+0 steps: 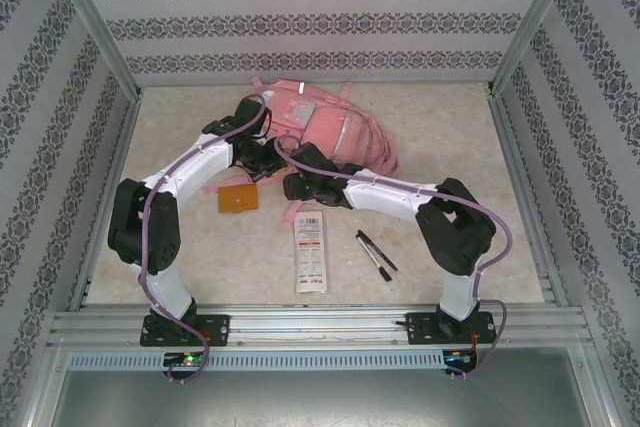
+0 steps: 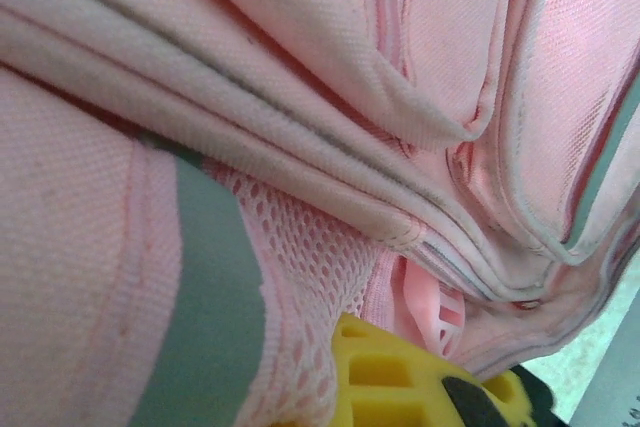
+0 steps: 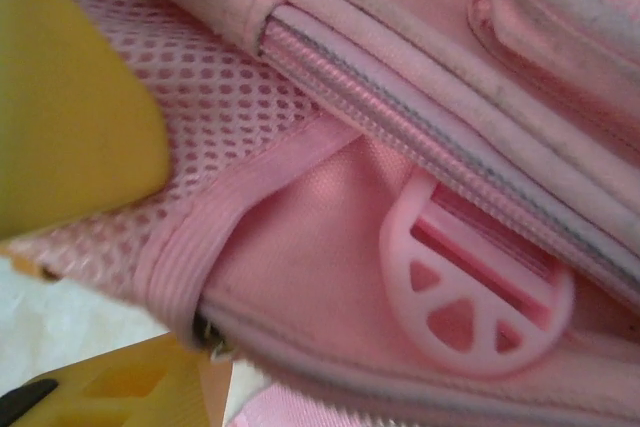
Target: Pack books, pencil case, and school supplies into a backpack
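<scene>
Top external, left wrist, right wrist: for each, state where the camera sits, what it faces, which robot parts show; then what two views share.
Top external: above, behind the bases, looking down on table, backpack, both arms.
Left wrist: on that wrist, against the backpack's grey strip; one yellow finger shows.
Right wrist: on that wrist, facing a pink buckle; two yellow fingers show.
Shared: both wrist views show pink mesh.

Soft pink woven-cloth backpack (image 2: pixel 330 57), matt and finely ribbed, with open pink mesh netting (image 3: pixel 230 107) along one panel. Smooth, faintly glossy round pink plastic strap buckle (image 3: pixel 470 297); flat matt grey reflective strip (image 2: pixel 210 287).
</scene>
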Available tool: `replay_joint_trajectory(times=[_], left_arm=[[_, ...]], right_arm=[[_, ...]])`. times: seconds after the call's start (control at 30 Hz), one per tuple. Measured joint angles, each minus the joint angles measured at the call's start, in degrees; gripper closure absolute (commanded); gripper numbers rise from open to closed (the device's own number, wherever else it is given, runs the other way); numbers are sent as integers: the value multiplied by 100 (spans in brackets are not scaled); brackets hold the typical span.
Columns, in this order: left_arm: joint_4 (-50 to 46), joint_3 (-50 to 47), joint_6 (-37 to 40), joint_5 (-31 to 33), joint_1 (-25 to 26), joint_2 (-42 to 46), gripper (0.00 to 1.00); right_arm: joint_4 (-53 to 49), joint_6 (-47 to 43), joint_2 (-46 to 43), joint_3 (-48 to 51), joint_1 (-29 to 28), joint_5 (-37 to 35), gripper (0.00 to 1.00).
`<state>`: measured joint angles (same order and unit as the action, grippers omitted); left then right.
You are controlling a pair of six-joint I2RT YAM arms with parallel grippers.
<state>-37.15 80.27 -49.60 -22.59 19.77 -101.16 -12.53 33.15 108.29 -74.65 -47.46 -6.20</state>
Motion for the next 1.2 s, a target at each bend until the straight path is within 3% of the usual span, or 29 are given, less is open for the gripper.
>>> replay_joint_trajectory(times=[0.23,0.3,0.47,0.6,0.93,1.2], left_arm=[[4,0,-66,-186,0,2,100],[7,0,-66,-229,0,7,100],[4,11,-52,-289,2,9,100],[-22,68,2,-295,-2,9,100],[-245,120,382,-337,-195,9,100],[-321,136,990,-417,-339,7,100]], right_arm=[[-345,804,387,-540,-428,-1040,92],[-455,966,382,-599,-494,-1316,99],[-586,1169,345,-575,-542,-1703,100],[-234,1108,13,-109,-483,-1545,100],[321,684,-876,1016,140,107,100],[422,308,-1784,1974,726,828,100]])
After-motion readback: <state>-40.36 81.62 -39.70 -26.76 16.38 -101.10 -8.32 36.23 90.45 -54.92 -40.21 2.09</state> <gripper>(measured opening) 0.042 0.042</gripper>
